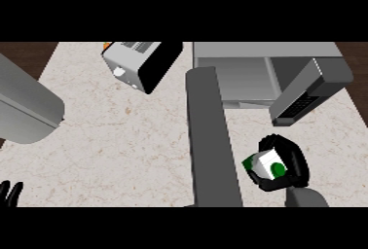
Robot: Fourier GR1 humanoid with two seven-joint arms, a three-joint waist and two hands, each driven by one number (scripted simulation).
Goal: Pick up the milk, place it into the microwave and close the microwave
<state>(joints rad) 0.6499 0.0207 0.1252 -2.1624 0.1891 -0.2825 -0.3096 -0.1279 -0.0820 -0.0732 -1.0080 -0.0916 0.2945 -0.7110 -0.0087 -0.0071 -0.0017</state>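
Head view: right hand (291, 165) curls around white milk (267, 163) carton with green markings, no readable writing.

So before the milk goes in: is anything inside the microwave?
The microwave cavity shows bare grey floor; its top hides the back. The milk is in the right hand.

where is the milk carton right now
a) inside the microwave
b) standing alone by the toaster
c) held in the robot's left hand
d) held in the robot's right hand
d: the right hand has its black fingers curled round the white and green milk carton in front of the open microwave, while the left hand rests at the lower left edge.
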